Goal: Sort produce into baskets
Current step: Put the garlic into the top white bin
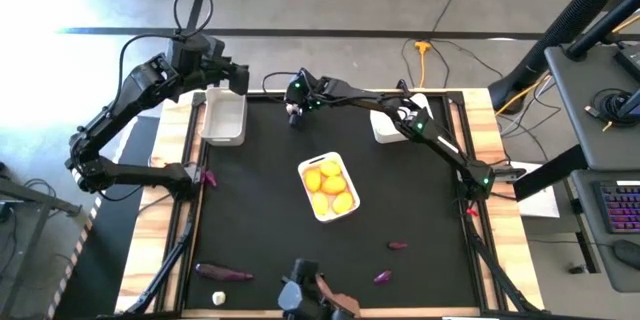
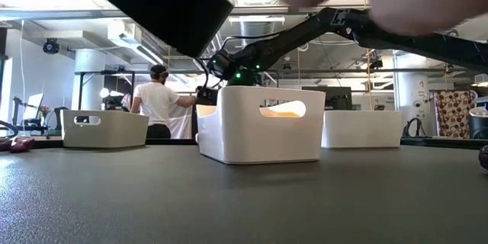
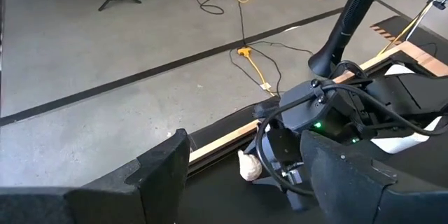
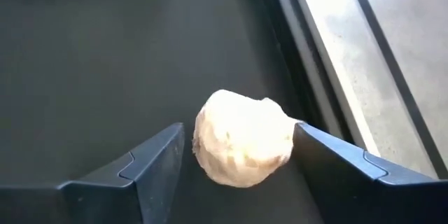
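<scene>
A white garlic-like bulb (image 4: pixel 241 147) lies on the black mat by the table's far edge (image 1: pixel 293 118), also seen in the left wrist view (image 3: pixel 248 166). My right gripper (image 4: pixel 238 136) reaches across to it (image 1: pixel 293 110), open, one finger on each side of the bulb. My left gripper (image 3: pixel 245 196) hangs open and empty above the far end of the left white basket (image 1: pixel 225 117). The middle white basket (image 1: pixel 312 207) holds yellow and orange fruits (image 1: pixel 328 188). A third basket (image 1: pixel 385 128) sits at the far right, partly under my right arm. My right gripper comes slanting down from the table's right side. One finger (image 4: pixel 329 161) seems to meet the bulb's side (image 4: pixel 288 136), while a thin dark gap shows between the other finger (image 4: pixel 157 157) and the bulb. The bulb rests on the mat.
Purple pieces lie on the mat at near left (image 1: pixel 224 273), near right (image 1: pixel 398 245) (image 1: pixel 382 277) and by the left edge (image 1: pixel 208 177). A second white bulb (image 1: pixel 219 299) lies at the near left corner. A person (image 2: pixel 160 103) stands beyond the table.
</scene>
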Robot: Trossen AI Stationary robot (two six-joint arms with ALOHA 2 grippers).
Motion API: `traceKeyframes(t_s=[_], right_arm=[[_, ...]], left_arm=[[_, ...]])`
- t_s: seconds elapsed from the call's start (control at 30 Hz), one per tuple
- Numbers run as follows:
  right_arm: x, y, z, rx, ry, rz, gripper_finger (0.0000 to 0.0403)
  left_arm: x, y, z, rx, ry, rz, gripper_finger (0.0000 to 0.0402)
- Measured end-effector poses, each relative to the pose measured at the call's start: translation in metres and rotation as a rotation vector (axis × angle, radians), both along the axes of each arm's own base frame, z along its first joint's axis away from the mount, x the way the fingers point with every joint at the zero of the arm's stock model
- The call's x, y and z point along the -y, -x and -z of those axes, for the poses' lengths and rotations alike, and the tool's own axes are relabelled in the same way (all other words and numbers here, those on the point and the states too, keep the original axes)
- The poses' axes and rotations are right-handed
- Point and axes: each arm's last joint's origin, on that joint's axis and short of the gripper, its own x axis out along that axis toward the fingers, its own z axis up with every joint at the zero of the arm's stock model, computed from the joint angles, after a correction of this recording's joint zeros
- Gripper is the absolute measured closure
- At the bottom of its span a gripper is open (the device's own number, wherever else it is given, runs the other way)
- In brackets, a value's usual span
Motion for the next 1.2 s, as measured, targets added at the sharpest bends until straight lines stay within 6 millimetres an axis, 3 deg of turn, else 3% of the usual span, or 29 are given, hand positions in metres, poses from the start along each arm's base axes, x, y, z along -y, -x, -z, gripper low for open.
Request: traceKeyframes(t_s=[0.23,0.63,0.9,1.07,1.2], right_arm=[[0.000,0.000,0.000,-0.004,0.015,-0.015,0.0167],[-0.001,-0.001,0.001,0.000,0.002,-0.004,0.0249],[-0.014,0.000,-0.004,-0.053,-0.033,-0.022,0.0251],[-0.027,0.017,-0.027,-0.185,-0.104,-0.040,0.0255],[-0.040,0.041,-0.072,-0.261,-0.148,-0.077,0.0259]], left_arm=[[0.000,0.000,0.000,0.000,0.000,0.001,0.0147],[0.000,0.000,0.000,-0.001,0.000,0.000,0.0147],[0.000,0.000,0.000,-0.001,0.000,0.001,0.0147],[0.000,-0.001,0.000,-0.014,-0.009,0.009,0.0147],[0.000,0.000,0.000,-0.060,-0.041,0.035,0.0147]])
